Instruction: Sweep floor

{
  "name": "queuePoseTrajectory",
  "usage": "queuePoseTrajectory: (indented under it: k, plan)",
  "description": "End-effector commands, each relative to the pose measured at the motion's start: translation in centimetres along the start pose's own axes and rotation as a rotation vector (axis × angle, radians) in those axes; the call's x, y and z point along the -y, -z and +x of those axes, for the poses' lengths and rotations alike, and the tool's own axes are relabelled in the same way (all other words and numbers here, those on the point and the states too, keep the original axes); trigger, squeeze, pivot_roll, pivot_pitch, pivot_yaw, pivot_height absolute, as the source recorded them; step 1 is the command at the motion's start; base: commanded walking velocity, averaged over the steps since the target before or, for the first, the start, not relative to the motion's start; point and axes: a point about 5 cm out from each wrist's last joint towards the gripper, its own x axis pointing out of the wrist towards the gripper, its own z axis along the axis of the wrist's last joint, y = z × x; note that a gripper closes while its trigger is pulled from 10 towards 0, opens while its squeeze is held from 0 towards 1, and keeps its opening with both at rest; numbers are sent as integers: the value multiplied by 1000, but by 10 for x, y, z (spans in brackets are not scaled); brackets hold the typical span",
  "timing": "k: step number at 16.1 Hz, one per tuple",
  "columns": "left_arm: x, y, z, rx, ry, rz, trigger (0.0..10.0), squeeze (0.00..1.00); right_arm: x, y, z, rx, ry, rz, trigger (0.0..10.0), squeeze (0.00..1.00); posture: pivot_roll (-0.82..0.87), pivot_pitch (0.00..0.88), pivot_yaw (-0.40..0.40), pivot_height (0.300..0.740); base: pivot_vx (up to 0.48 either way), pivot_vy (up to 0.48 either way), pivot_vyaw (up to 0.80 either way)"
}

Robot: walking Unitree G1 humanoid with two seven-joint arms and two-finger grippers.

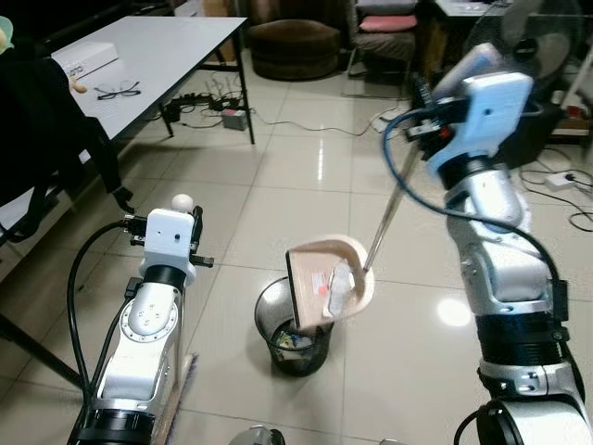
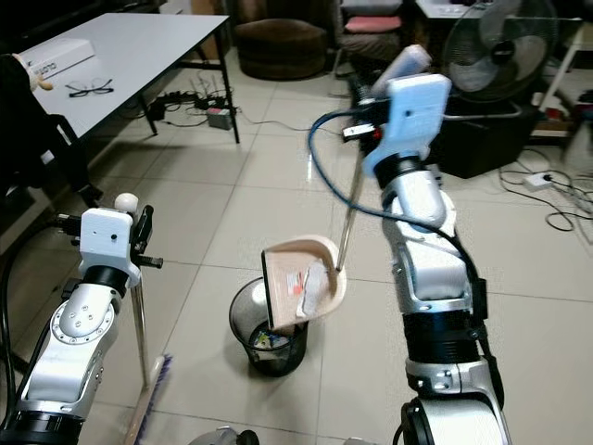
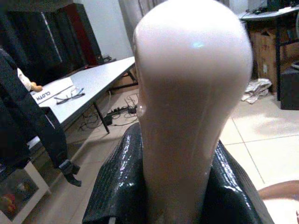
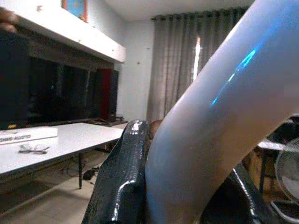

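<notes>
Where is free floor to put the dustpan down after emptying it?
Bare tiles lie between the bin and the table, and ahead of the dustpan. It is crowded by the cables under the table and near the fan at the right.

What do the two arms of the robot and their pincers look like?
Both arms are jointed silver metal segments with black rings between them. Each wrist carries a boxy housing, white on the left and pale blue on the right. A black cable loops beside the left arm; a blue cable curves along the right arm. The right pincer's fingers are glossy black.
</notes>
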Motion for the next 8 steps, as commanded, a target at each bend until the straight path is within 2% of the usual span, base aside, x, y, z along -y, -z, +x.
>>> queuePoseTrajectory:
  k: [1, 2, 4, 6, 7, 8]
  plan:
    - [-1, -3, 0, 11, 8, 18, 10000, 0, -11, -16, 1, 99, -45, -14, 10000, 0, -50, 42, 80, 740, 0, 0, 0]
    - [-1, -3, 0, 11, 9, 18, 10000, 0, -14, -16, 0, 105, -54, -15, 10000, 0, -50, 42, 80, 740, 0, 0, 0]
    - [1, -4, 1, 13, 14, 16, 10000, 0, -37, -17, -6, 155, -138, -22, 10000, 0, -48, 42, 80, 740, 0, 0, 0]
    - [1, -4, 1, 13, 16, 17, 10000, 0, -49, -19, -9, 186, -195, -47, 10000, 0, -48, 42, 81, 740, 0, 0, 0]
    - [1, -4, 1, 13, 18, 16, 10000, 0, -64, -18, -13, 202, -277, -98, 10000, 0, -47, 44, 81, 740, 0, 0, 0]
    - [2, -4, 1, 13, 19, 15, 10000, 0, -71, -16, -16, 206, -319, -143, 10000, 0, -46, 44, 81, 740, 0, 0, 0]
